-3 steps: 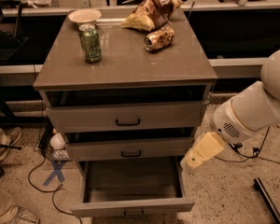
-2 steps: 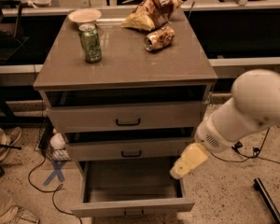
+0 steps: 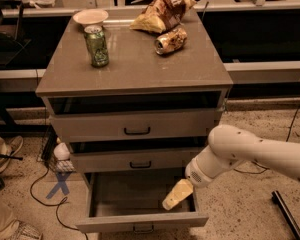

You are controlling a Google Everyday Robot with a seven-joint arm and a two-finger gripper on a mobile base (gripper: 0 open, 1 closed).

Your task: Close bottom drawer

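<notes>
Bottom drawer is wide open, sticking out well past the front edge of the worktop. The gripper is down at the right side of its box, under the worktop's front-right corner. Honestly can't tell if it's clenched or loose.

Arm displacement over one second. The gripper shifts leftward and downward. Earlier it hangs outside the right edge of the desk, level with the middle drawer. It now lies within the outline of the open bottom drawer, over the right part of its box, near the right wall. The white arm drops from high at the right border to a lower, nearly level reach toward the drawers.
</notes>
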